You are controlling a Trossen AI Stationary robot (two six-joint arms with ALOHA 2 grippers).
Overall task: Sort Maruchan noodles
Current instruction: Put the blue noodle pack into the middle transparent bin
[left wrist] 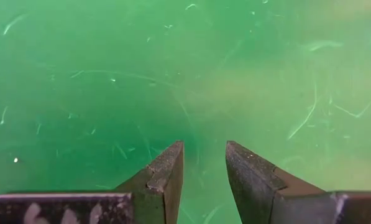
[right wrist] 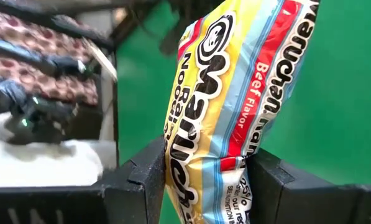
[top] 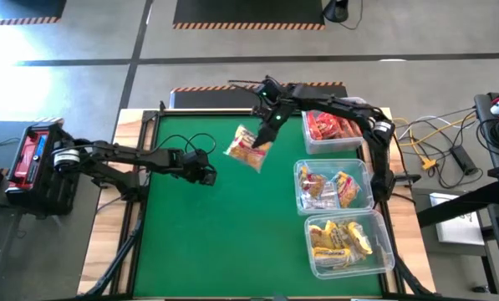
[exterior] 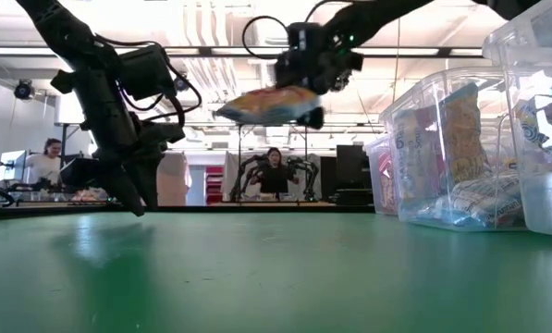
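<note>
- Yellow noodle packet, labelled beef flavor, hangs above the green table, clamped in the right gripper, left of three clear bins.
- Left gripper hovers at the table's left, jaws slightly apart, empty.

bins: three clear bins in a row along the green table's right edge | loose packets: one Maruchan packet left of the bins | binned packets: red in the far bin, yellow-and-white in the middle, yellow in the near; numbers cannot be told | arms: two
</note>
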